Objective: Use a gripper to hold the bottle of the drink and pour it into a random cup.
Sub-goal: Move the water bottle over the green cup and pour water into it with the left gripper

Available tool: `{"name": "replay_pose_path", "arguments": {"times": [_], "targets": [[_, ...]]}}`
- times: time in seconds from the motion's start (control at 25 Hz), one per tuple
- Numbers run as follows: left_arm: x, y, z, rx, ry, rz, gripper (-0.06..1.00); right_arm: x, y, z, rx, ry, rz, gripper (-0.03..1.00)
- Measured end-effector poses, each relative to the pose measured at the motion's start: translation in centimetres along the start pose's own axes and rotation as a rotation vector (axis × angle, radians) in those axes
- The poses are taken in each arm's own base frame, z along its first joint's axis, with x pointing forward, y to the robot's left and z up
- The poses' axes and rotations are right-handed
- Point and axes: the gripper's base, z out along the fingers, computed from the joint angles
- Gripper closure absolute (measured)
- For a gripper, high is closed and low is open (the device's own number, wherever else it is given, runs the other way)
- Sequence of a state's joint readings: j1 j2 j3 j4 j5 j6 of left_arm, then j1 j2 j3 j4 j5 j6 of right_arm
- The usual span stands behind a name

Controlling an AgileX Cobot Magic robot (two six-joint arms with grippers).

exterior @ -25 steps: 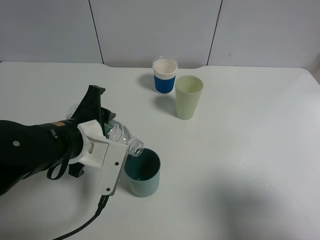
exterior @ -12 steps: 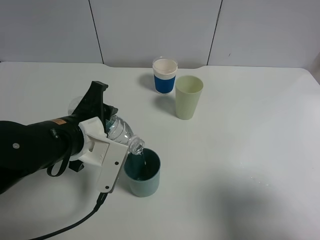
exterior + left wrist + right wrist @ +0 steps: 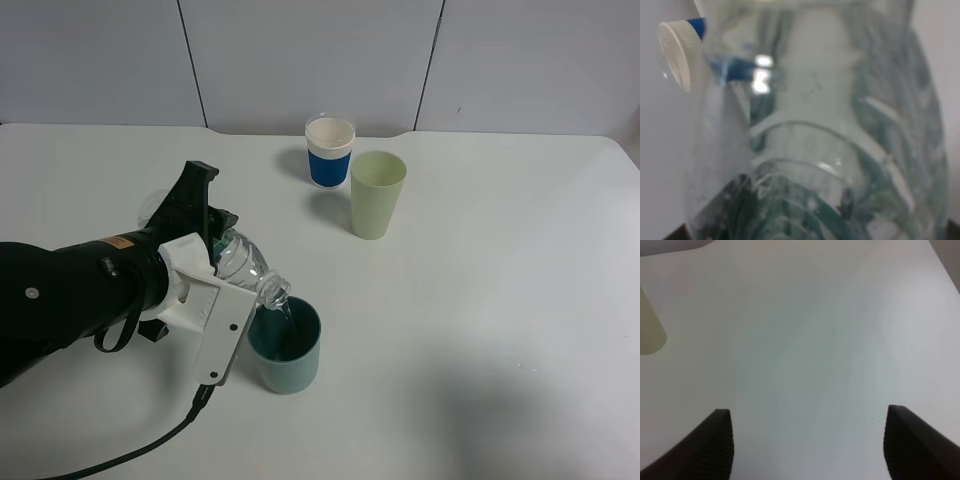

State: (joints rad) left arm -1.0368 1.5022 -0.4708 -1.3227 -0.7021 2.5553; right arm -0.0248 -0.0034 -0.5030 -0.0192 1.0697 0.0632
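Observation:
My left gripper [image 3: 205, 270], black with white jaw parts, is shut on the clear water bottle [image 3: 243, 267] and holds it tipped steeply, its open mouth over the rim of the dark teal cup [image 3: 285, 345]. A thin stream runs from the mouth into the cup. In the left wrist view the bottle [image 3: 830, 150] fills the frame, clear with the teal cup showing through. My right gripper [image 3: 805, 445] is open and empty above bare table; it is out of the exterior high view.
A blue-and-white cup [image 3: 329, 151] and a pale yellow-green tumbler [image 3: 377, 194] stand at the back middle. The blue-and-white cup's edge [image 3: 677, 55] shows in the left wrist view, the pale tumbler [image 3: 649, 330] in the right wrist view. A black cable [image 3: 140, 455] trails to the front edge.
The bottle has tipped a little further down over the teal cup, and liquid now runs from its mouth into the cup. The right gripper shows no change.

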Motion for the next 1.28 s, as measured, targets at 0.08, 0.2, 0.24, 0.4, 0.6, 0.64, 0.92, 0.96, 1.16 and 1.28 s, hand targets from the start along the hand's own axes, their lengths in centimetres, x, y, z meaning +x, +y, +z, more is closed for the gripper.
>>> {"name": "replay_pose_path", "arguments": {"times": [0.08,0.2,0.24,0.4,0.6,0.64,0.92,0.96,1.16,1.28], "targets": [[0.00,0.01,0.00,-0.001,0.000,0.001,0.45,0.00,0.00,0.00,0.000,0.000,0.000,0.33],[-0.03,0.06,0.00,-0.007,-0.003,0.009,0.45,0.00,0.00,0.00,0.000,0.000,0.000,0.33],[-0.02,0.09,0.00,-0.010,-0.002,0.011,0.45,0.00,0.00,0.00,0.000,0.000,0.000,0.33],[-0.03,0.10,0.00,-0.011,-0.003,0.013,0.45,0.00,0.00,0.00,0.000,0.000,0.000,0.33],[-0.04,0.12,0.00,-0.013,-0.004,0.016,0.45,0.00,0.00,0.00,0.000,0.000,0.000,0.33],[-0.05,0.13,0.00,-0.014,-0.005,0.018,0.45,0.00,0.00,0.00,0.000,0.000,0.000,0.33],[-0.09,0.24,0.00,-0.027,-0.010,0.032,0.45,0.00,0.00,0.00,0.000,0.000,0.000,0.33],[-0.09,0.25,0.00,-0.027,-0.010,0.033,0.45,0.00,0.00,0.00,0.000,0.000,0.000,0.33],[-0.12,0.29,-0.01,-0.033,-0.013,0.040,0.45,0.00,0.00,0.00,0.000,0.000,0.000,0.33],[-0.14,0.33,-0.01,-0.036,-0.015,0.045,0.45,0.00,0.00,0.00,0.000,0.000,0.000,0.33]]}}
